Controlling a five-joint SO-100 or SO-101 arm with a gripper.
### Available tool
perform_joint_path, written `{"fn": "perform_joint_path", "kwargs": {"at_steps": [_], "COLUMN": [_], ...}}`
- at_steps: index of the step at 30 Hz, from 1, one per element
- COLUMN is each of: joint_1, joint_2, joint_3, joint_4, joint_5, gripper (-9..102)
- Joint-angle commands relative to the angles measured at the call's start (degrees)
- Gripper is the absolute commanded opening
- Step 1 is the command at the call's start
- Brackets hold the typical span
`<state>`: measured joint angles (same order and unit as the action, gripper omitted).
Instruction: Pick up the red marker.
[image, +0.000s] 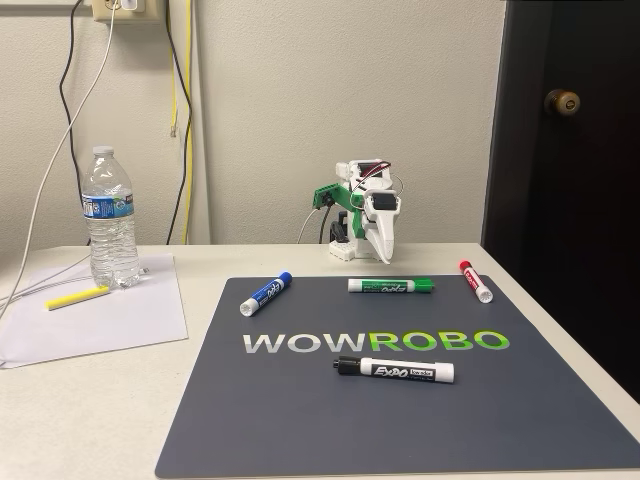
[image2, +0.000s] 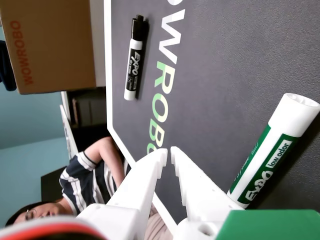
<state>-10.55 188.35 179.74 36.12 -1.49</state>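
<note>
The red marker (image: 476, 281) lies flat on the dark mat in the fixed view, capped, at about two o'clock from the mat's middle near its far right edge. Its red cap points toward eleven o'clock, its white barrel toward five.

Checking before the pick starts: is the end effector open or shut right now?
Shut, or nearly: in the wrist view the end effector has its two white fingers almost meeting at the tips, holding nothing.

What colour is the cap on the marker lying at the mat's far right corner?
Red, on the red marker, clearest in the fixed view.
</note>
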Motion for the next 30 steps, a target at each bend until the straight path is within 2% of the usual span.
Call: {"fn": "perform_joint_path", "kwargs": {"at_steps": [1, 30], "joint_1": [0.26, 0.18], "joint_2": [0.44, 0.44], "joint_3": [-0.35, -0.35], "joint_4": [0.0, 0.09], "joint_5": [0.97, -0.35], "gripper": [0, 0]}}
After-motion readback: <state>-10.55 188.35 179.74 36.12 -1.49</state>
